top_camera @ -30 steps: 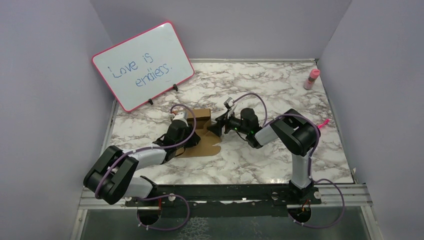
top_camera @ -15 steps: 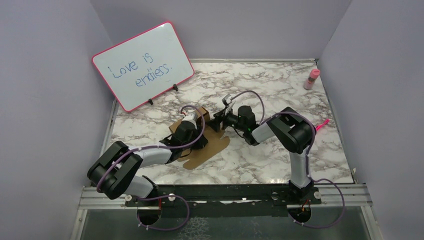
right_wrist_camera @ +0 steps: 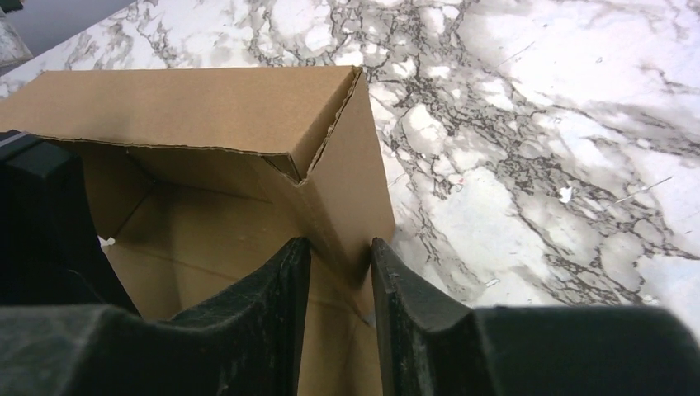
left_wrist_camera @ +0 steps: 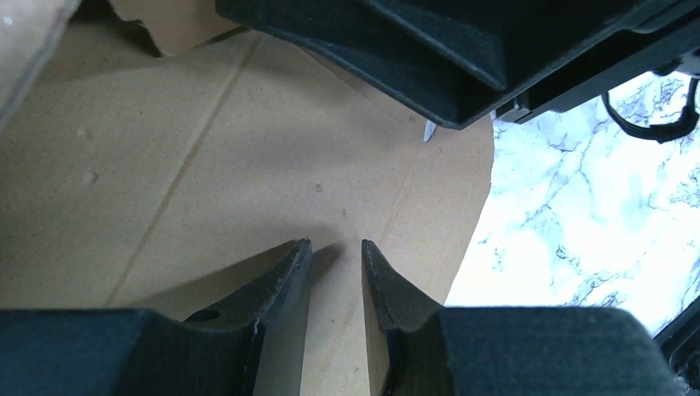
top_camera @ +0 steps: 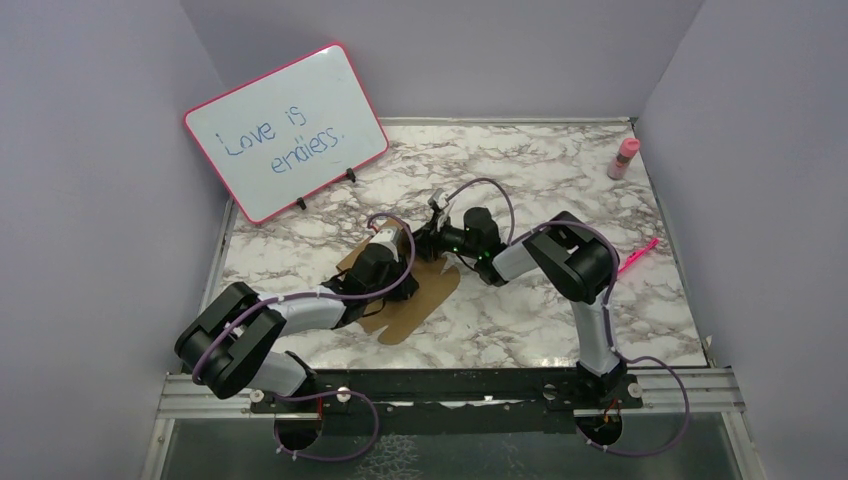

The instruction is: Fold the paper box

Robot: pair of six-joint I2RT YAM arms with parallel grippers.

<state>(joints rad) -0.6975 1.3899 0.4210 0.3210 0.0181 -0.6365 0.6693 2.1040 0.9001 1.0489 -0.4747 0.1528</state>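
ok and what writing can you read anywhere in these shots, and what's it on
"Love is endless." is handwritten in blue marker on the pink-framed whiteboard.
Pink bottle: any label is too small to read.
Paper box: plain brown cardboard, with no print showing in any view.
Nothing else readable shows in the pictures.

We see a plain brown paper box (top_camera: 425, 300), a white tabletop (top_camera: 540, 170) marbled with grey veins, a whiteboard (top_camera: 285, 130) framed in pink with blue handwriting, a pink bottle (top_camera: 625, 158), a pink pen (top_camera: 637, 255), and pale lavender walls (top_camera: 450, 50).
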